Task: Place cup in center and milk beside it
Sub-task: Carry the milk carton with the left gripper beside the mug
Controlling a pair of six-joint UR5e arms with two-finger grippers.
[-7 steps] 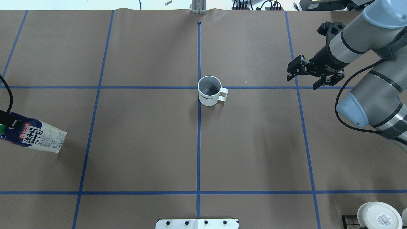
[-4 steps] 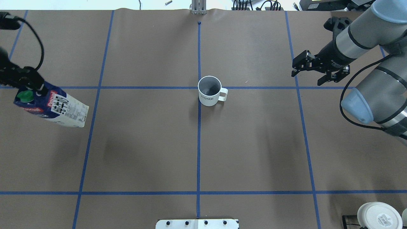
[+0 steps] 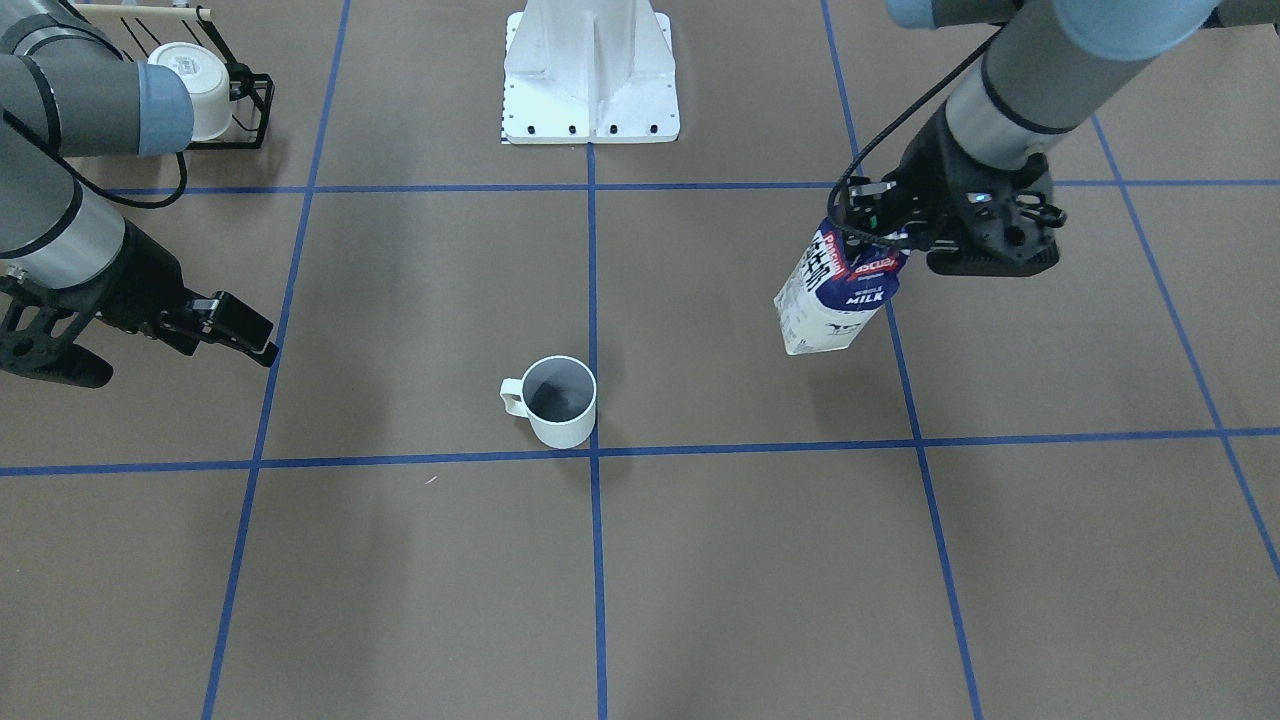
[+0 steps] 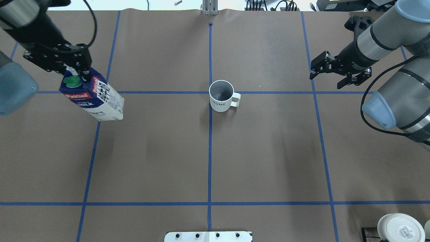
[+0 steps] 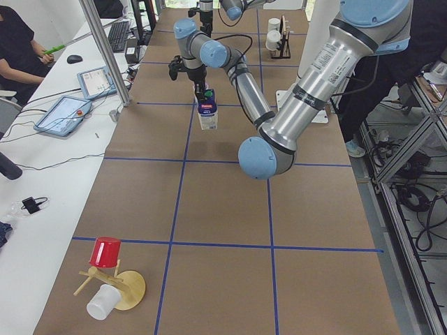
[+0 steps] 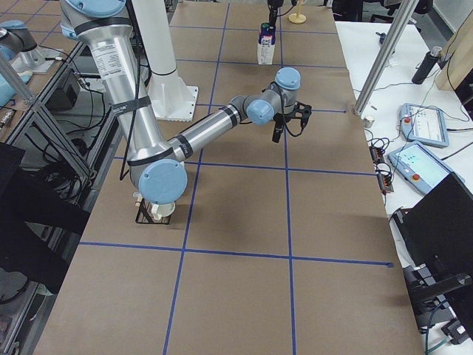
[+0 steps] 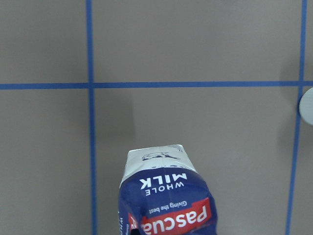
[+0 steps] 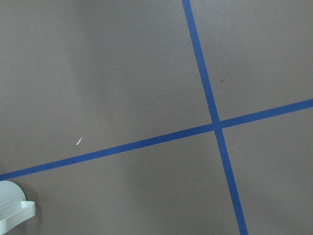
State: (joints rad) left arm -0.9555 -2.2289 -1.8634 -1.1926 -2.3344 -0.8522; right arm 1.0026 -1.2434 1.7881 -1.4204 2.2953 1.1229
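Your left end effector [image 4: 74, 71] is clamped on the top of the milk [image 4: 97, 102], fingers pinched at the ridge beside the green cap. The carton hangs below it, clear of the desk [image 4: 151, 161]. In the left side view its long axis runs close to vertical, cap up; the slant in the overhead view looks mostly like camera angle, so judge the tilt from the side.

The relation to steer by is that the cup [image 4: 221, 95] lies well apart from the carton, toward the robot's right and at roughly the same depth across the desk. In the left wrist view only a sliver of the cup's rim shows at the frame's edge.

The cup stands upright at the center [image 4: 210, 92], its base touching the crossing tape. Its handle points to the robot's right, so the side facing the milk is plain wall.

Your right end effector [image 4: 326, 79] hovers spread wide and empty, well apart from the cup on its handle side. It sits nearer the cup than the left one, but the left one carries the load.

My read is that you need a mostly sideways carry toward the cup, then a descent just beside it without touching.
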